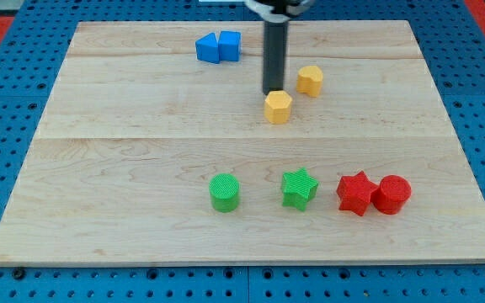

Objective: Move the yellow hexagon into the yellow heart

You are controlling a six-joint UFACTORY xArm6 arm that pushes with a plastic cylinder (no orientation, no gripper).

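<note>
Tip (274,91) of the dark rod stood on the tabletop (125,168) just above the yellow hexagon (278,107) toward the view's top, at or very near that block's upper-left edge; actual contact could not be resolved. No gripper was fitted: the arm ended in the bare rod, which held nothing.

Yellow hexagon sat slightly right of centre in the upper half of the wooden tabletop. Yellow heart (311,80) lay near it, up and to the view's right, with a clear strip of wood between the two. The tip was to the view's left of the heart and apart from it.

Two blue blocks were at the view's top, left of the rod: a blue block with a sloped face (208,48), exact shape unclear, touching a blue cube (230,45) on its right.

Lower row, left to right: green cylinder (224,192), green star (299,188), red star (356,193), red cylinder (391,194). The two green blocks stood apart; the red star and red cylinder touched. All four were well apart from the tip.
</note>
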